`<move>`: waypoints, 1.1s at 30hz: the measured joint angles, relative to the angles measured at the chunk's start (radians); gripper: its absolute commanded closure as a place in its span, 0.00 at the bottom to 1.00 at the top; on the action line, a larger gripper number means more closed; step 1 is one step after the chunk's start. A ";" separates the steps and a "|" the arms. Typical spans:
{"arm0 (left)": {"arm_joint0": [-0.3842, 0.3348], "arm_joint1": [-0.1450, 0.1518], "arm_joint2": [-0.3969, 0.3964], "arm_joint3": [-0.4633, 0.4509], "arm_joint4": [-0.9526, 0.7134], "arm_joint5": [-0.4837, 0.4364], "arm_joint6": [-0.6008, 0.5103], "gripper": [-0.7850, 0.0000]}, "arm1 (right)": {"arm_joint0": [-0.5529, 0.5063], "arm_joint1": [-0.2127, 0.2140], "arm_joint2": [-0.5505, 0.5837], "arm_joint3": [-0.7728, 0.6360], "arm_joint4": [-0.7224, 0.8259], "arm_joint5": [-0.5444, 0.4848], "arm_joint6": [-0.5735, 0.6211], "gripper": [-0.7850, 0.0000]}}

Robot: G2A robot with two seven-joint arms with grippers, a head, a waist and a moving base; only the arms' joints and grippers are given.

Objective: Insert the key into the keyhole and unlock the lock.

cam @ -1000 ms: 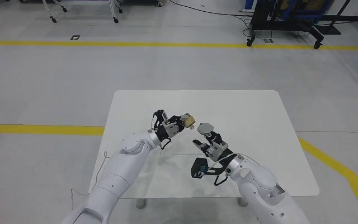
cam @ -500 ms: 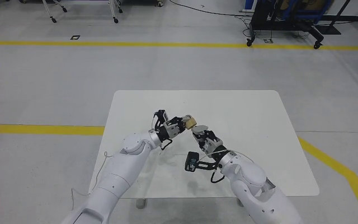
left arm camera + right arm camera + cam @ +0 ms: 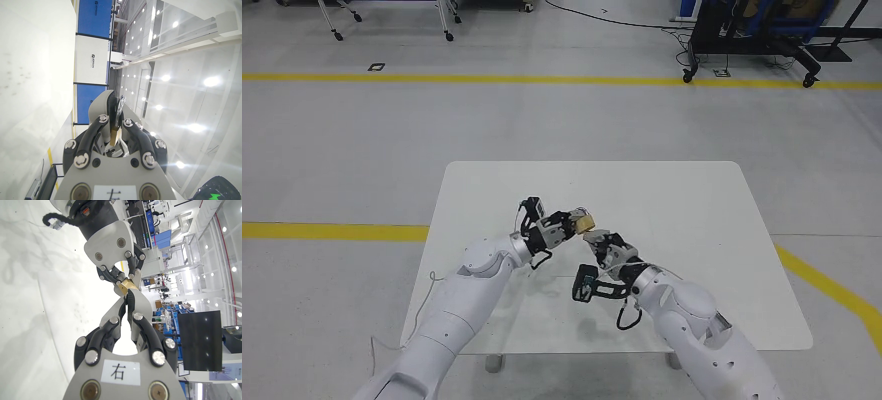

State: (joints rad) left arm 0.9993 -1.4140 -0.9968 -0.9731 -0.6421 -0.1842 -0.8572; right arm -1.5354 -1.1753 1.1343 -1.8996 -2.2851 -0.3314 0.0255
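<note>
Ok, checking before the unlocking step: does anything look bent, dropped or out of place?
Nothing stands out. The left gripper holds the padlock above the table, and the right gripper has its closed tips at the brass body. The key itself is too hidden to judge.

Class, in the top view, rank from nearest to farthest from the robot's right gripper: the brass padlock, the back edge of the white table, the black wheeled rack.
1. The brass padlock, at the fingertips of the right gripper, held in the left gripper.
2. The back edge of the white table, beyond both arms.
3. The black wheeled rack, on the floor, far back right.
</note>
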 measured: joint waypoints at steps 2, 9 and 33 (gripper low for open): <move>0.001 0.000 0.000 -0.005 0.004 -0.015 -0.013 1.00 | -0.006 -0.003 0.026 0.010 0.103 0.013 -0.027 1.00; 0.009 0.001 -0.006 -0.019 0.014 -0.077 -0.051 1.00 | -0.012 0.004 0.131 0.102 0.385 -0.042 -0.220 1.00; 0.042 0.008 -0.047 -0.061 0.012 -0.165 -0.053 1.00 | -0.006 0.028 0.203 0.206 0.530 -0.142 -0.447 0.15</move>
State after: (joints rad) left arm 1.0411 -1.4056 -1.0437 -1.0341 -0.6301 -0.3487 -0.9098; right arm -1.5414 -1.1474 1.3377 -1.6935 -1.7555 -0.4738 -0.4212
